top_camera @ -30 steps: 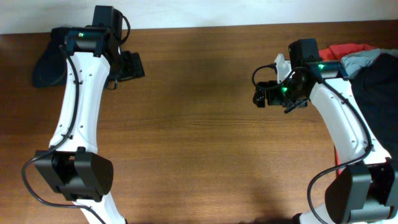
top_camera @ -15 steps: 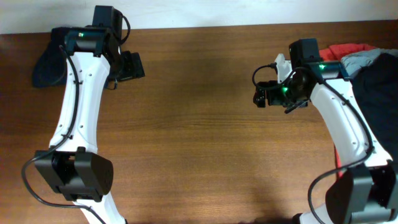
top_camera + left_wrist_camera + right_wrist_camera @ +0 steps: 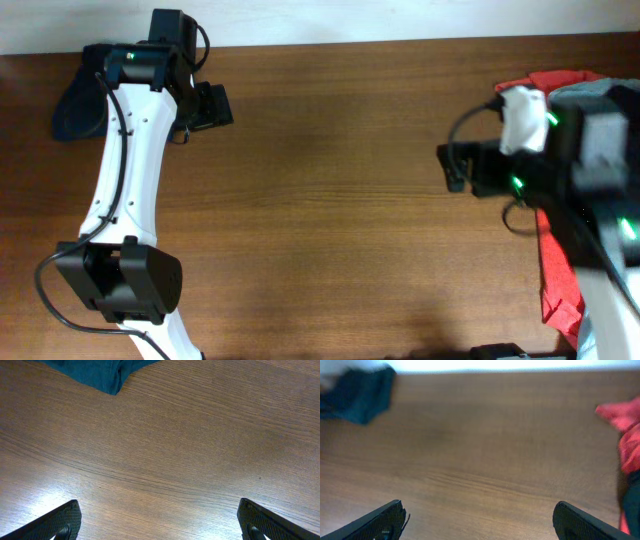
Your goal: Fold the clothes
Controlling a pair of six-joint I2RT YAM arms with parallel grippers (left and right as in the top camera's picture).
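R arm just lifted n swung back, right gripper (image 3: 477, 512) spread wide n empty w/ shorts (image 3: 357, 395) far ahead-left, left gripper (image 3: 160, 510) same, unmoved, so fold not started imo.

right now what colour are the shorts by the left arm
The shorts are dark navy blue, clearest overhead.

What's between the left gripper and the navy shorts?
Only bare wooden table. The left wrist view shows it running uninterrupted from the open left gripper up to the shorts at the top edge.
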